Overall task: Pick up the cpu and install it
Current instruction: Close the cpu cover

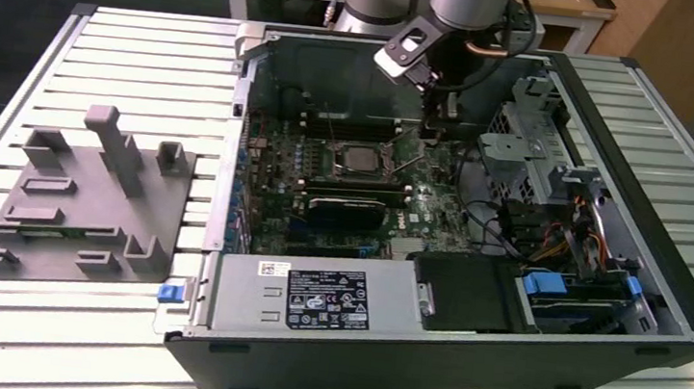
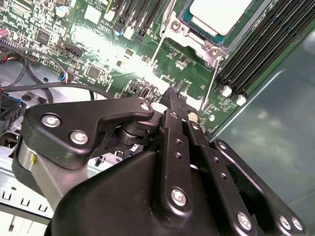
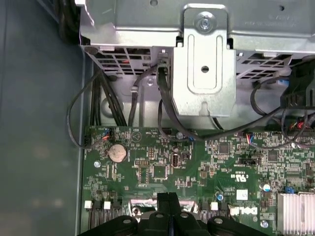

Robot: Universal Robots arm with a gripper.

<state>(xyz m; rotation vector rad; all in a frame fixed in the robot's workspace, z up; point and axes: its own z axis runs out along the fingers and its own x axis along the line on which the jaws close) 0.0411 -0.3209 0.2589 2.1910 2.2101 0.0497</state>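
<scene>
The cpu (image 1: 360, 160) lies flat in the motherboard socket (image 1: 338, 145), its silver top showing, in the middle of the open computer case. The second wrist view shows the cpu (image 2: 220, 14) as a pale square inside the socket's metal frame (image 2: 194, 43). My gripper (image 1: 435, 132) hangs over the board to the exterior view's right of the socket, apart from the cpu. Its two black fingers are pressed together with nothing between them in both wrist views, at gripper (image 2: 172, 96) and gripper (image 3: 169, 198).
The computer case (image 1: 431, 378) lies open on a slatted metal table (image 1: 142, 57). A grey fixture block (image 1: 76, 195) with upright posts stands at the exterior view's left. A metal drive cage (image 3: 204, 73), cables (image 3: 165, 105), memory slots (image 2: 256, 54) and a power supply (image 1: 310, 297) crowd the board.
</scene>
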